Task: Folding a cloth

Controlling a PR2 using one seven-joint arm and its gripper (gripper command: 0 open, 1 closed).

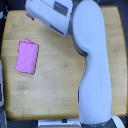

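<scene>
The pink-magenta cloth (27, 57) lies flat on the wooden tabletop (55, 85), toward the exterior view's left, as a small upright rectangle with a slightly raised top edge. The white robot arm (92, 65) rises from the bottom and bends across the top toward the upper left. Its gripper end (31, 11) sits at the upper left, above and away from the cloth, partly cut off by the frame edge. The fingers are not clearly visible, so I cannot tell whether they are open or shut. Nothing appears to be held.
The wooden tabletop has rounded corners and fills most of the view. A grey-white object (2, 87) stands at the left edge. The arm's base (95, 120) sits at the bottom, with dark floor around the table.
</scene>
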